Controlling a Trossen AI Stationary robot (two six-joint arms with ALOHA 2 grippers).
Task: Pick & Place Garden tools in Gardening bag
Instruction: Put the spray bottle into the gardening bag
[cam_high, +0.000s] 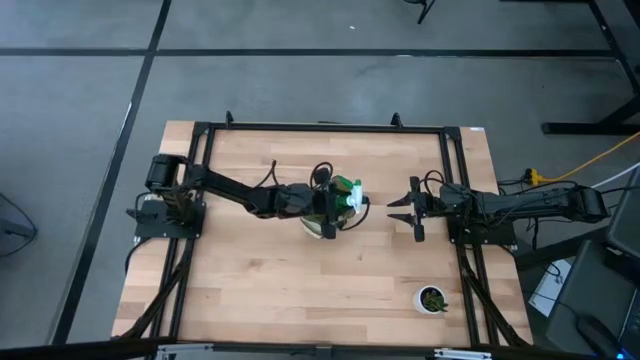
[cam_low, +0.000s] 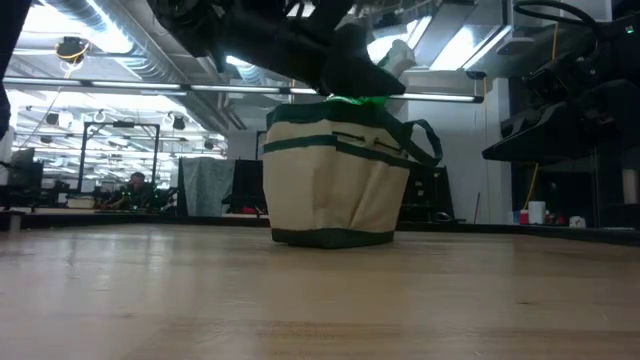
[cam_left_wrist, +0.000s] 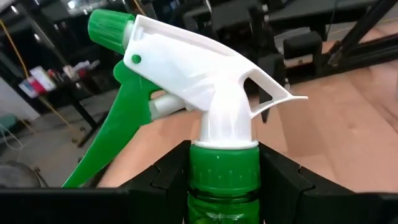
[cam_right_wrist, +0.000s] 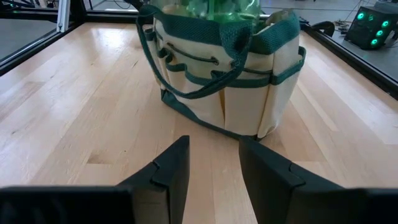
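Reaching from the left side of the table (cam_high: 250, 290) toward its centre, the left arm is stretched nearly straight, and its left pincer (cam_left_wrist: 224, 180) is closed on the neck of the green spray bottle (cam_left_wrist: 205, 112), held upright with its body inside the gardening bag (cam_low: 335, 185). The bag stands at mid-table. The right arm lies extended from the right side, its right pincer (cam_right_wrist: 214, 168) low over the wood, fingers parted and empty, pointing at the bag from nearby.
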